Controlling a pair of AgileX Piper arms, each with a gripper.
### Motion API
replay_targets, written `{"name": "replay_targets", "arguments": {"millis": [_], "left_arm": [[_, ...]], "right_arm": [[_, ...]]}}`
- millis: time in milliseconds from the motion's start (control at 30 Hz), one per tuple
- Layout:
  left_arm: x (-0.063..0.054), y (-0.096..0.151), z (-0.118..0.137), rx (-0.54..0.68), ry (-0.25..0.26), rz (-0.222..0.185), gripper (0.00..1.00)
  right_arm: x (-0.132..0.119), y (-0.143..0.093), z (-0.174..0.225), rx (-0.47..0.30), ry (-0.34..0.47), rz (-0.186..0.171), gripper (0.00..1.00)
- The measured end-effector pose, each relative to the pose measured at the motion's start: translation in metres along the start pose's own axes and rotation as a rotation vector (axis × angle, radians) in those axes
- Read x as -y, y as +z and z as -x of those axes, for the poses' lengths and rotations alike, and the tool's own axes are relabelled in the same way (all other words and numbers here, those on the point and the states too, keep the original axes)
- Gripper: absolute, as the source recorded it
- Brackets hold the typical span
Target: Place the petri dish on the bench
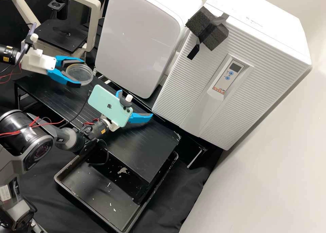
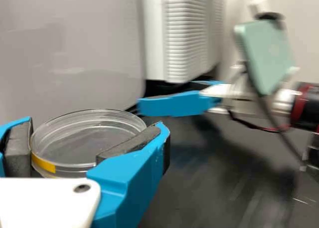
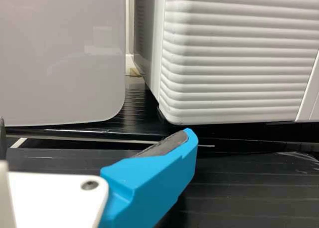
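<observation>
1. At the left of the high view stood a cream-coloured microscope (image 1: 91, 3) with a black stage plate (image 1: 56, 39).
2. Next came the left gripper (image 1: 82, 73), its two blue fingers closed on opposite sides of the petri dish, grey pads against the rim.
3. The petri dish (image 1: 85, 75), round and clear, was held in the air near one end of the black bench (image 1: 146, 155); the left wrist view showed a yellow strip (image 2: 43, 163) on its side wall.
4. A black tray (image 1: 85, 196) lay lower down, partly under the bench's other end, with pale scraps in it.
5. A mint-green phone (image 1: 109, 105) was mounted on the right arm, behind the fingers.
6. The right gripper (image 1: 135, 103) was over the bench with its fingers spread apart and nothing between them.
7. Behind the bench stood a smooth pale cabinet (image 1: 139, 39).
8. Furthest right was a white ribbed cabinet (image 1: 190, 87), with a control panel (image 1: 228, 76) on its front and a dark foam block (image 1: 200, 22) taped near its top edge.
</observation>
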Motion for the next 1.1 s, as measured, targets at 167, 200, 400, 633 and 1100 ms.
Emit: {"name": "replay_targets", "arguments": {"millis": [167,200,400,633,1100], "left_arm": [[0.003,0.012,-0.016,0.060,-0.046,-0.017,0.00],[0.002,0.013,-0.018,0.065,-0.051,-0.016,0.00],[0.005,0.012,-0.038,0.068,-0.099,0.030,0.00],[0.010,0.009,-0.055,0.084,-0.138,0.087,0.00],[0.010,0.012,-0.058,0.090,-0.143,0.110,0.00]], "right_arm": [[0.000,0.000,0.000,0.000,0.000,0.000,1.00],[0.000,0.000,0.000,0.000,0.000,0.000,1.00],[0.000,0.000,0.000,0.000,0.000,0.000,1.00],[0.000,0.000,0.000,0.000,0.000,0.000,1.00],[0.000,0.000,0.000,0.000,0.000,0.000,1.00]]}}
